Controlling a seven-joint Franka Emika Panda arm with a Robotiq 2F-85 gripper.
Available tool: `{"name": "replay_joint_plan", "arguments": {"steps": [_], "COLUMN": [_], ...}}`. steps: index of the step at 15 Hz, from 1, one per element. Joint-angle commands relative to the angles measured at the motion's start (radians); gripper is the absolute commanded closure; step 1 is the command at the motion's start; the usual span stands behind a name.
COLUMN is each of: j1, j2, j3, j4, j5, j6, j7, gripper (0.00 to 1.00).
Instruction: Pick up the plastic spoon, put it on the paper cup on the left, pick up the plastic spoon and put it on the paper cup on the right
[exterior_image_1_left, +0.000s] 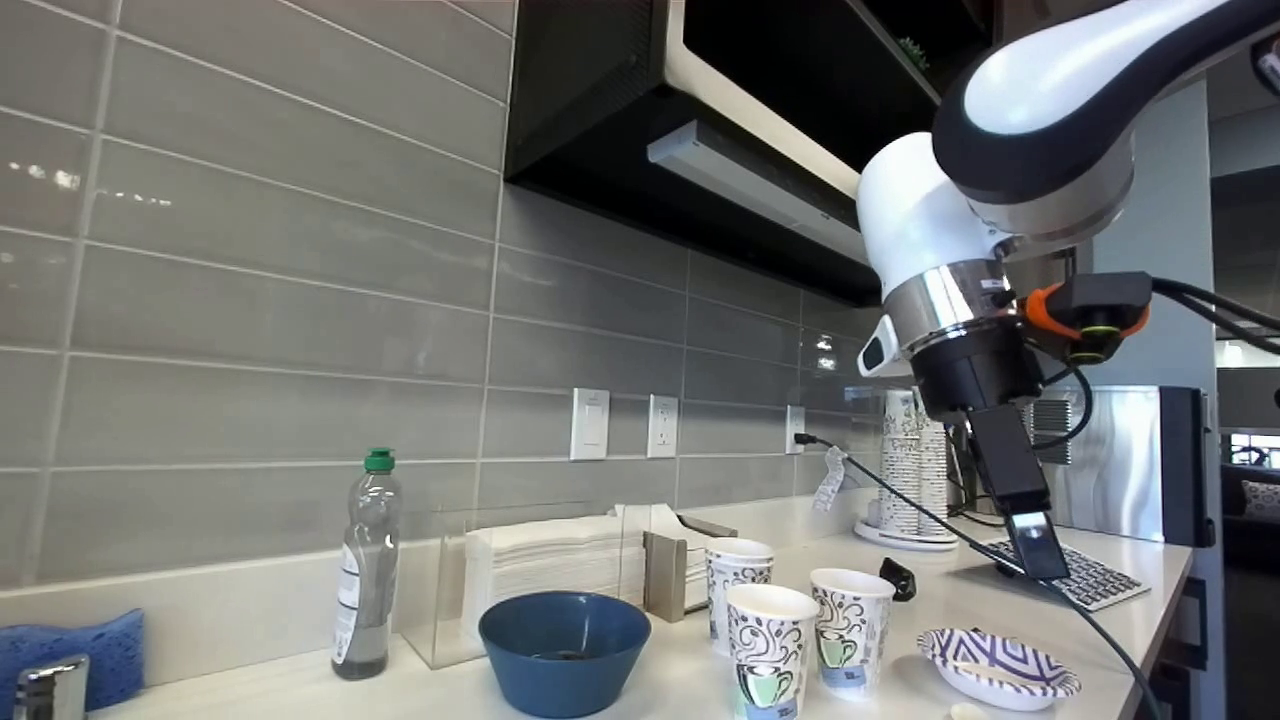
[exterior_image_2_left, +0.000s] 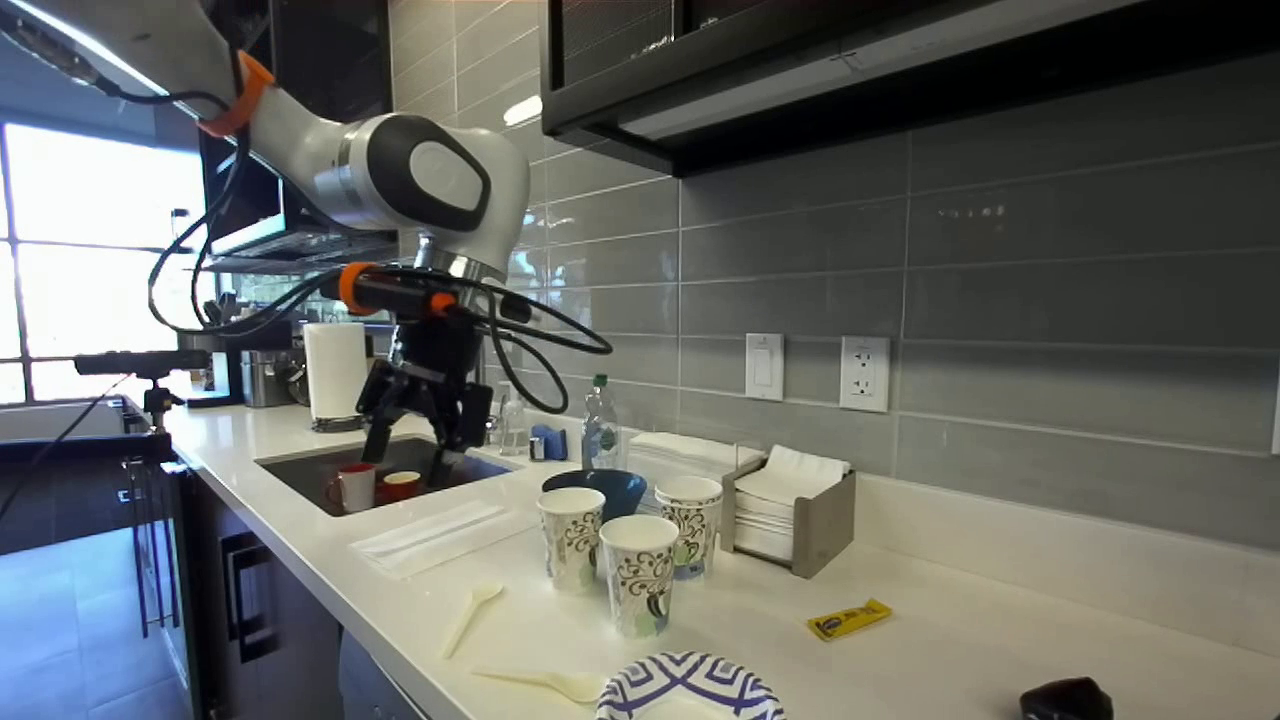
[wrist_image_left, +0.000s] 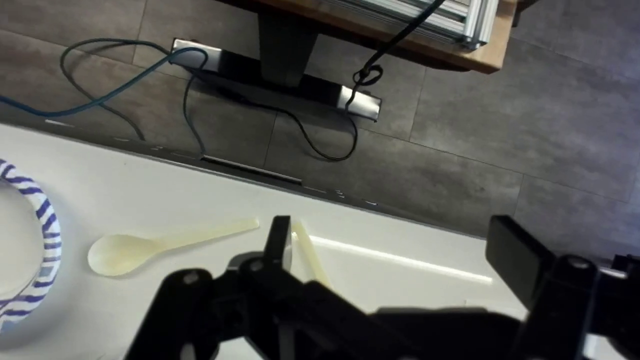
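A tiled wall (exterior_image_2_left: 800, 250) backs your white counter (exterior_image_2_left: 1000, 650), and your arm (exterior_image_2_left: 440, 180) hangs over it, higher than the patterned plate (exterior_image_2_left: 690, 668). Your gripper (wrist_image_left: 392, 245) hovers above and off to one side of the plate, its two jaws spread wide apart. The blue bowl (exterior_image_1_left: 565, 685) sits on the counter, well apart from the plate, as does an upright stack of paper cups (exterior_image_1_left: 738, 570). The nearer paper cup (exterior_image_2_left: 640, 580) stands upright near the plate; the farther paper cup (exterior_image_2_left: 572, 540), upright too, is a little more removed from the plate. One plastic spoon (wrist_image_left: 167, 242) lies on the counter with its round end just beside the plate and its handle pointing away. The second plastic spoon (exterior_image_2_left: 467, 620) lies farther from the plate; in your wrist view, part of its handle shows between the jaws, down on the counter.
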Motion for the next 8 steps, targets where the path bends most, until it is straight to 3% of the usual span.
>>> {"name": "replay_joint_plan", "arguments": {"steps": [1, 8], "j1": [0.019, 0.031], "j2": [0.018, 0.038], "j3": [0.044, 0.034], "j4": [-0.054, -0.054], "j5": [-0.082, -0.055], "j6": [0.149, 0.155], "j7": [-0.005, -0.023], "gripper": [0.00, 0.00]}}
